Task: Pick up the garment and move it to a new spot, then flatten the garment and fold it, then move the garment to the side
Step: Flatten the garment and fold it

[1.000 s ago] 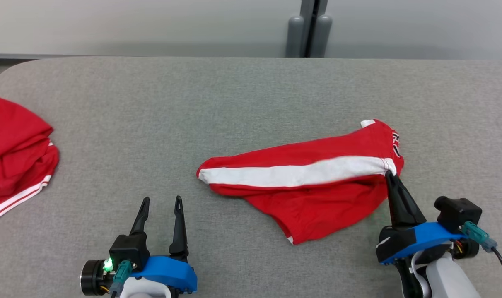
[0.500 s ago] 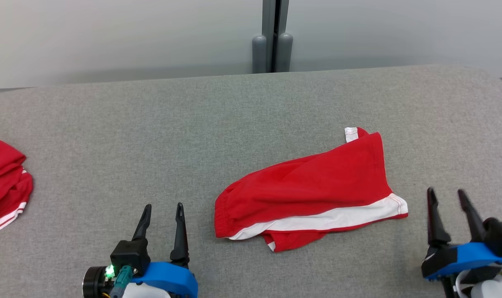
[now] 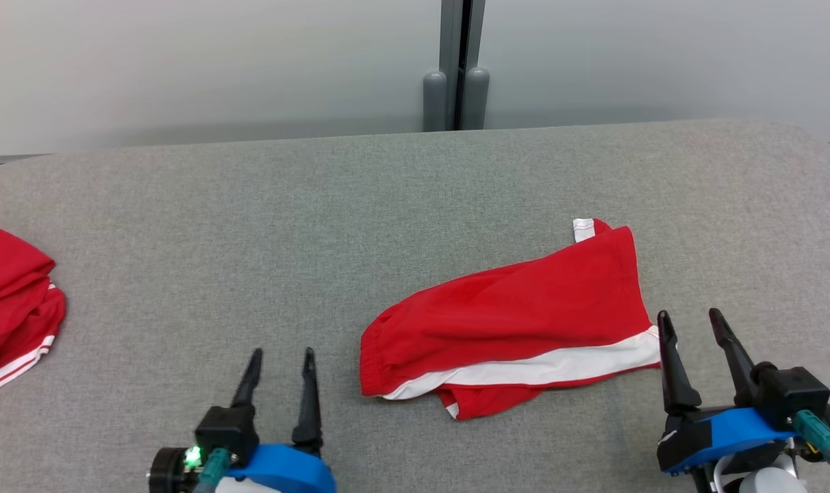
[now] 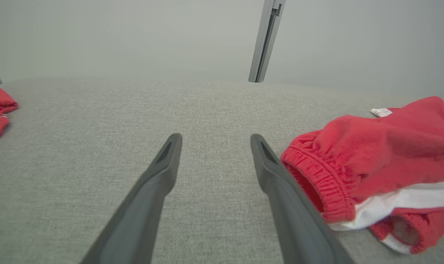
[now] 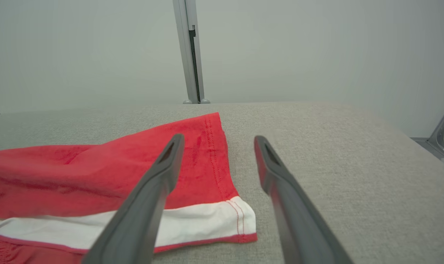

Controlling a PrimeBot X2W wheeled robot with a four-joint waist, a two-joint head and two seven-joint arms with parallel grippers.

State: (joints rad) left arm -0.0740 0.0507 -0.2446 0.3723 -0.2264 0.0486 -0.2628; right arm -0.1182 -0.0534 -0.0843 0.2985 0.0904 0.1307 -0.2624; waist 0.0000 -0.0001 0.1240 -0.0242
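Note:
The garment (image 3: 518, 322) is a pair of red shorts with a white side stripe, lying loosely folded on the grey table right of centre; it also appears in the left wrist view (image 4: 383, 146) and the right wrist view (image 5: 97, 172). My right gripper (image 3: 689, 323) stands open just right of the garment's hem corner, nothing between its fingers (image 5: 159, 183). My left gripper (image 3: 283, 359) is open near the front edge, left of the waistband, apart from the cloth, with bare table between its fingers (image 4: 159, 172).
A second red garment with white stripes (image 3: 11, 301) lies bunched at the table's left edge. The grey padded table (image 3: 250, 226) ends at a pale wall with a grey post (image 3: 456, 68) behind it.
The right gripper let go of the garment's corner and opened; the garment now lies flipped over on the table. The right gripper then shifted left towards the hem. The camera also moved.

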